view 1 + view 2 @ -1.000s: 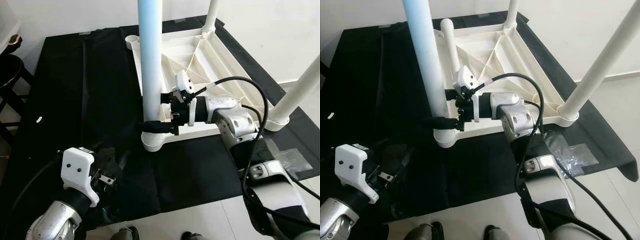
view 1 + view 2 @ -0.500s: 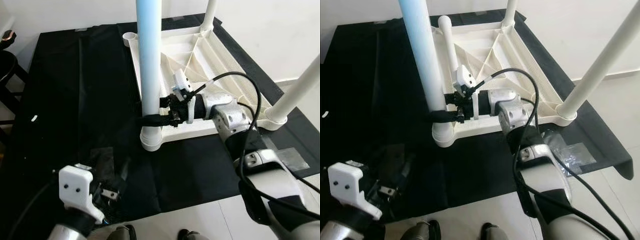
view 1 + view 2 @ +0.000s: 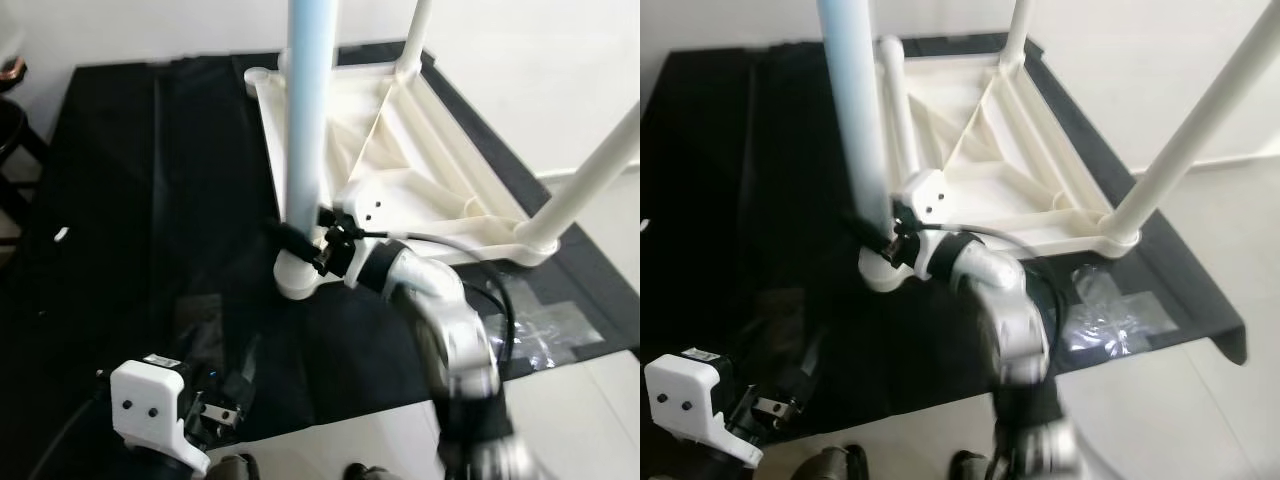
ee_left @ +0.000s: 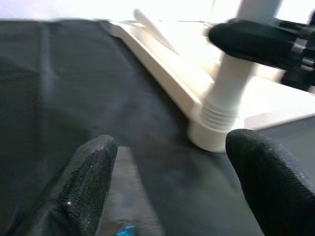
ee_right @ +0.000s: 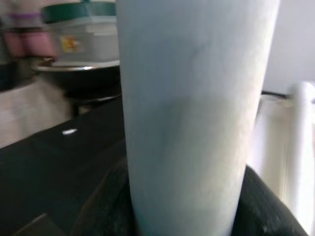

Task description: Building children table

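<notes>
Your right pincer (image 3: 300,243) gripped the pale blue leg (image 3: 308,120), standing in the socket at the upturned tabletop's (image 3: 420,150) near-left corner. Any sideways pull risked cross-threading it. Your left pincer (image 4: 172,182) hung wide open, empty.

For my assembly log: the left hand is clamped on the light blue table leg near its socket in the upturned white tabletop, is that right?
Not quite: the right hand clamps the light blue table leg near its socket in the upturned white tabletop, as the left eye view shows. The left hand is open, low over the black cloth.
</notes>
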Available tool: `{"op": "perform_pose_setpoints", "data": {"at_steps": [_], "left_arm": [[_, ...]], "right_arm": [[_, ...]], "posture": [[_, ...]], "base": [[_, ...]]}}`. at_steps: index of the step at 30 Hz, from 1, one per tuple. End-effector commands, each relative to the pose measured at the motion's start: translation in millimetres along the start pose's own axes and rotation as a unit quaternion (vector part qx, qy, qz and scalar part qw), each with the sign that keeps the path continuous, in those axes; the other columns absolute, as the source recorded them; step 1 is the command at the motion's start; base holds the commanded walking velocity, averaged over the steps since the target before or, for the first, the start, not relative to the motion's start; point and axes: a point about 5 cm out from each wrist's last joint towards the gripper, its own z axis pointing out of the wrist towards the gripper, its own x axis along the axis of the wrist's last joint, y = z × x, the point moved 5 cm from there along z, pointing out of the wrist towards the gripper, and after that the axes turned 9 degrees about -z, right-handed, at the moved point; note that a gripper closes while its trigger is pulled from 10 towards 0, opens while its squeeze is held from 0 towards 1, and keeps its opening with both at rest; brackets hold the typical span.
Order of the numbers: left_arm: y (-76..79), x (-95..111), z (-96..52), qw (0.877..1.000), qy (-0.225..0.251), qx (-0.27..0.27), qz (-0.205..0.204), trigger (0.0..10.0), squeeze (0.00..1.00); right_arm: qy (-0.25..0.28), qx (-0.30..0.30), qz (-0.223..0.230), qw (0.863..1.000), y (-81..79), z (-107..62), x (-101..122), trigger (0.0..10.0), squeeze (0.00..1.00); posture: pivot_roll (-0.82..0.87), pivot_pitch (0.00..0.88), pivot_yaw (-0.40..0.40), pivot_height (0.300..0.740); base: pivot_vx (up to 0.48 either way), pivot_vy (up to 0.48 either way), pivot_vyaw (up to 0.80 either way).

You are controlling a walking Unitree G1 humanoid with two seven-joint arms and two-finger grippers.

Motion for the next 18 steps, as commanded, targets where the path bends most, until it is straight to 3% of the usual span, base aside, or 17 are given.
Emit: {"op": "perform_pose_setpoints", "data": {"at_steps": [1, 5, 6, 7, 8, 10, 11, 12, 13, 15, 18], "left_arm": [[-1.3, -3, -0.5, 1.000, -0.003, 0.003, 0.001, 10.0, 0.00], [2.4, -5, 1.8, 1.000, -0.005, -0.009, 0.003, 10.0, 0.00], [2.4, -6, 3.0, 1.000, -0.006, -0.009, 0.003, 10.0, 0.00], [2.4, -6, 3.0, 1.000, -0.006, -0.009, 0.003, 10.0, 0.00], [1.5, -8, 3.9, 1.000, -0.006, -0.006, 0.004, 10.0, 0.00], [0.9, -9, 5.3, 1.000, -0.005, -0.005, 0.004, 10.0, 0.00], [-0.4, -9, 7.1, 1.000, -0.004, -0.003, 0.006, 10.0, 0.00], [-0.4, -9, 7.1, 1.000, -0.004, -0.003, 0.006, 10.0, 0.00], [-1.4, -10, 9.0, 1.000, -0.002, -0.003, 0.006, 10.0, 0.00], [-1.4, -10, 9.0, 1.000, -0.002, -0.003, 0.006, 10.0, 0.00], [-2.4, -11, 11.6, 1.000, 0.001, -0.003, 0.000, 10.0, 0.00]], "right_arm": [[-0.097, -0.003, 0.018, 0.995, -2.5, -5.8, -45, 0.0, 0.00], [-0.080, 0.021, 0.015, 0.996, -11.7, 5.0, -35, 0.0, 0.00], [-0.077, 0.022, 0.015, 0.997, -12.3, 7.0, -32, 5.5, 0.00], [-0.077, 0.022, 0.015, 0.997, -12.3, 7.0, -32, 5.5, 0.00], [-0.075, 0.024, 0.017, 0.997, -13.7, 8.1, -29, 10.0, 0.00], [-0.075, 0.027, 0.021, 0.997, -16.9, 8.7, -25, 10.0, 0.00], [-0.062, 0.054, 0.031, 0.996, -22.6, 11.4, -18, 10.0, 0.13], [-0.062, 0.054, 0.031, 0.996, -22.6, 11.4, -18, 10.0, 0.13], [-0.044, 0.094, 0.044, 0.994, -27.8, 15.0, -11, 10.0, 1.00], [-0.044, 0.094, 0.044, 0.994, -27.8, 15.0, -11, 10.0, 1.00], [0.012, 0.222, 0.026, 0.975, -24.2, 30.5, 10, 10.0, 1.00]], "posture": [[0.06, 0.235, -0.029, 0.740], [0.05, 0.226, -0.024, 0.740], [0.05, 0.229, -0.028, 0.740], [0.05, 0.229, -0.028, 0.740], [0.05, 0.229, -0.028, 0.740], [0.05, 0.228, -0.028, 0.740], [0.05, 0.227, -0.028, 0.740], [0.05, 0.227, -0.028, 0.740], [0.06, 0.228, -0.028, 0.740], [0.06, 0.228, -0.028, 0.740], [0.07, 0.229, -0.026, 0.740]], "base": [[0.000, 0.000, 0.00], [0.000, 0.000, 0.00], [0.000, 0.000, 0.00], [0.000, 0.000, 0.00], [0.000, 0.000, 0.00], [0.000, 0.000, 0.00], [0.000, 0.000, 0.00], [0.000, 0.000, 0.00], [0.000, 0.000, 0.00], [0.000, 0.000, 0.00], [0.000, 0.000, 0.00]]}}
